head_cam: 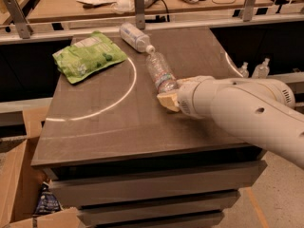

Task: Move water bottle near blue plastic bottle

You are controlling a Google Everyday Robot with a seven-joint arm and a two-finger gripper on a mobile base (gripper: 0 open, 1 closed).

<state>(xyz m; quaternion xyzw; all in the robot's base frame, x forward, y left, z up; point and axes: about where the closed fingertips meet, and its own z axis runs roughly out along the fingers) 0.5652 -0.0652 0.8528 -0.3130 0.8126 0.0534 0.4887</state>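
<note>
The water bottle (160, 73) lies on the dark table (109, 122), clear and ribbed, with its label band near its neck end. Its base points toward the far edge. The blue plastic bottle (134, 36) lies on its side at the table's far edge, and its cap end almost touches the water bottle's base. My gripper (174, 93) is at the water bottle's near end, with tan fingers (166, 100) closed around the neck end. The white arm (237, 110) comes in from the right.
A green snack bag (89, 56) lies at the far left of the table. A white arc (124, 91) is marked on the tabletop. A cardboard box (16, 175) stands on the floor at the left. Two small bottles (252, 69) stand beyond the right edge. Metal posts (138, 6) line the back.
</note>
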